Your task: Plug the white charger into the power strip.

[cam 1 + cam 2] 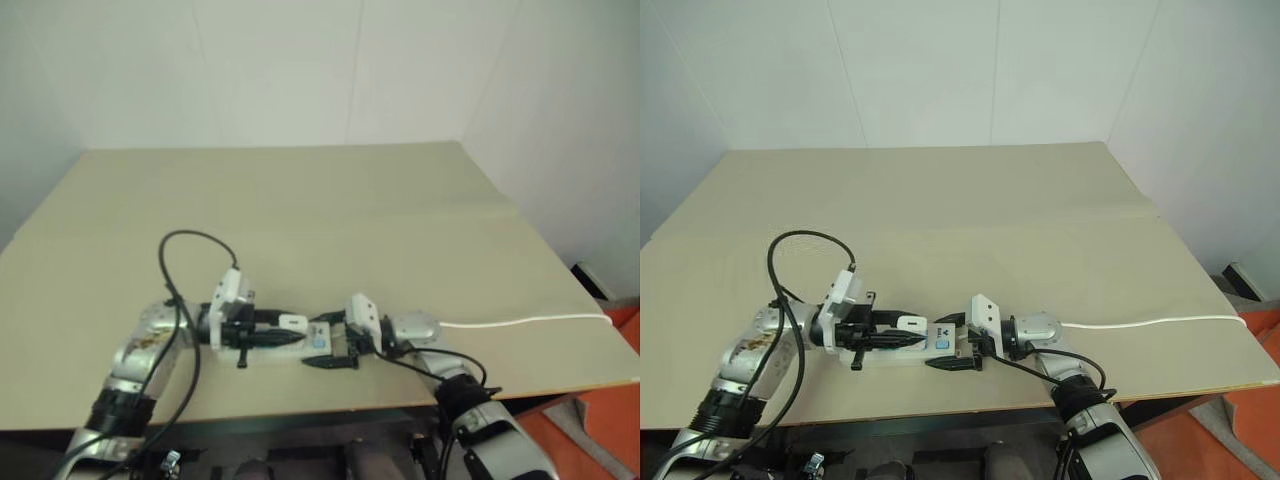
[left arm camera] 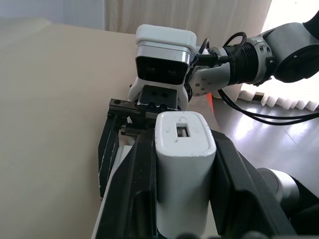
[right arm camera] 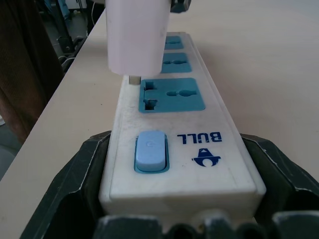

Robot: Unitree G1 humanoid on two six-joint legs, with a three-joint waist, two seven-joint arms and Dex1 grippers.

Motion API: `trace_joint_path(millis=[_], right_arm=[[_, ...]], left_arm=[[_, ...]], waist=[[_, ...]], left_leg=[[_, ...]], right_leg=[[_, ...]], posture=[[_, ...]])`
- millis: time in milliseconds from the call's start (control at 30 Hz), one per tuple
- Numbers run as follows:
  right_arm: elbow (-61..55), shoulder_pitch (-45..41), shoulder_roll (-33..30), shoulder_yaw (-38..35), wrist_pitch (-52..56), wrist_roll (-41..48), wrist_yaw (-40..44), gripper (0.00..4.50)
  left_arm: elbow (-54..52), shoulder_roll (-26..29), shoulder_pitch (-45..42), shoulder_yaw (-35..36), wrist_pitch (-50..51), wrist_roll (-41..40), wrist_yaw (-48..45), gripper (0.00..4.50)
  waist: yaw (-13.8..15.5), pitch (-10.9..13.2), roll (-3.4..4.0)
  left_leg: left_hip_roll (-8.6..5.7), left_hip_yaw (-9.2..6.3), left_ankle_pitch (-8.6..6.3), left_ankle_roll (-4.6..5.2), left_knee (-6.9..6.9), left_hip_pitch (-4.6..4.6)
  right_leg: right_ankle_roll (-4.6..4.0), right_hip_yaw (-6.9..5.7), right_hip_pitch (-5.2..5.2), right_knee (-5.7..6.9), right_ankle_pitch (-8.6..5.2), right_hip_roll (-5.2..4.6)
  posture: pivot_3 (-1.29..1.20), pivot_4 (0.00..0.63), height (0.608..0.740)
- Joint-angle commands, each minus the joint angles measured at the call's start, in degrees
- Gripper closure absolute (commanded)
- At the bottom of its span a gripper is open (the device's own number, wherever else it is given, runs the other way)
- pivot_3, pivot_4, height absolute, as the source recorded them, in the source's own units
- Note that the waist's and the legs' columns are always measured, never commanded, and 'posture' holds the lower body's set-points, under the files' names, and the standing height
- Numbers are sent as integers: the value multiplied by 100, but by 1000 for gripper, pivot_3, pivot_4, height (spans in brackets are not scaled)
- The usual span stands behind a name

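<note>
The white charger [image 2: 182, 169] is pinched between the black fingers [image 2: 124, 184] of my left gripper [image 1: 285, 332], which is shut on it. The power strip [image 3: 219, 164] lies flat on the tan table near its front edge. My right gripper [image 1: 325, 342] is shut on the switch end of the strip, one finger [image 3: 70, 194] on each side. The charger [image 3: 137, 35] hangs just over the blue socket face [image 3: 172, 94] nearest the blue switch [image 3: 151, 150]. Its metal prong sits at that socket's edge, not pushed in. Two more blue sockets lie beyond.
The strip's thin white cord [image 1: 520, 322] runs right across the table to its edge. A black cable [image 1: 190, 240] loops up from my left arm. The table's front edge [image 1: 300, 412] is close behind both grippers, and a white wall stands at the back.
</note>
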Motion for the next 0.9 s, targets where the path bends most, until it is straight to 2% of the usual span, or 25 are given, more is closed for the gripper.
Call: trace_joint_path(millis=[33, 533, 633, 900], right_arm=[[137, 139, 4, 111, 129, -240, -144, 1080], [37, 171, -14, 106, 186, -222, -192, 1080], [16, 178, -19, 107, 200, -223, -196, 1080], [23, 167, -59, 131, 199, -213, -201, 1080]], left_arm=[[173, -70, -145, -25, -258, 110, 58, 3489], [701, -57, -272, -100, -562, 280, -68, 3489], [708, 61, -209, -75, -497, 289, -129, 3489], [1360, 798, -30, -242, -868, 746, -452, 3489]], waist=[[1, 0, -1], [6, -1, -1], [1, -1, -1], [-70, -6, 0]], left_leg=[[0, 0, 0, 0, 0, 0], [0, 0, 0, 0, -1, 0], [0, 0, 0, 0, -2, 0], [15, 1, -1, 0, -19, 4]], right_leg=[[0, 0, 0, -1, 0, 0], [0, 0, 4, -8, 0, 0], [0, 0, 4, -9, 0, 0], [-8, 7, 2, -10, -5, 19]], posture=[[0, 150, 740], [0, 150, 740], [0, 150, 740], [0, 150, 740]])
